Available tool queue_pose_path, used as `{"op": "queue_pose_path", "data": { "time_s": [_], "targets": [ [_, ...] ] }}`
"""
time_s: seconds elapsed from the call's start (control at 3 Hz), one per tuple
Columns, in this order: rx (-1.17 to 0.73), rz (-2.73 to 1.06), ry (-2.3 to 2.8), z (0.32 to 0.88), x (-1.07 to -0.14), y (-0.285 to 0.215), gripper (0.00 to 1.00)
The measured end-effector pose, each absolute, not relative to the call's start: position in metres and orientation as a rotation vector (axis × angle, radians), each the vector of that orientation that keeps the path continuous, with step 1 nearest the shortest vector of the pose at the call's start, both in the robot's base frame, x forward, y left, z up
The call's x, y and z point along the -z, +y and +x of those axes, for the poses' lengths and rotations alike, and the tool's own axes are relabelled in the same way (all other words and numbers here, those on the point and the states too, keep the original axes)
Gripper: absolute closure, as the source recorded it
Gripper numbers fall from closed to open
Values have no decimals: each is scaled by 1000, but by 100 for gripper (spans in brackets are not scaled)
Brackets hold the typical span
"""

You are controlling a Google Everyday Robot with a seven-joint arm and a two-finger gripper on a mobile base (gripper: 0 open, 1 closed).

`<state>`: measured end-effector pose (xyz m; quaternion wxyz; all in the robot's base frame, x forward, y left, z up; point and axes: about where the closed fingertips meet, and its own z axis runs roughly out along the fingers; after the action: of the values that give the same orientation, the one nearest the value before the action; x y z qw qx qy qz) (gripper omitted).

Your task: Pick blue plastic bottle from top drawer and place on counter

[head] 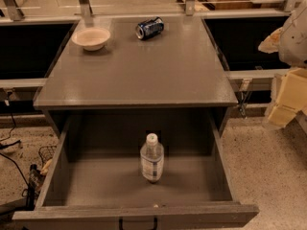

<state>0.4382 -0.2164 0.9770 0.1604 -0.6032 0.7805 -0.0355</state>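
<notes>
The blue plastic bottle [152, 158] is a small clear bottle with a white cap and a pale label. It stands upright in the middle of the open top drawer [53, 176], a deep grey box pulled out toward me, with a dark handle [138, 223] on its front panel. The counter [144, 71] is the flat grey-brown top of the cabinet above it. My gripper [287, 97] shows as pale cream and white parts at the right edge, level with the counter's front edge, well to the right of and above the bottle, holding nothing I can see.
A beige bowl [91, 38] sits at the counter's back left. A dark blue soda can [149, 28] lies on its side at the back middle. Metal rails run behind the cabinet, and dark openings lie to its left and right. Cables and a small wire basket [45, 155] lie on the speckled floor at left.
</notes>
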Motion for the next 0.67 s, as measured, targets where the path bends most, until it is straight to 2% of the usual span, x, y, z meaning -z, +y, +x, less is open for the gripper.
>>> {"op": "queue_pose_path", "data": {
  "time_s": [0.33,0.67],
  "targets": [
    [101,-1723,2229,438,-977,-216,0],
    [-62,-1714,2230,438,-963,-215,0]
  ]
}}
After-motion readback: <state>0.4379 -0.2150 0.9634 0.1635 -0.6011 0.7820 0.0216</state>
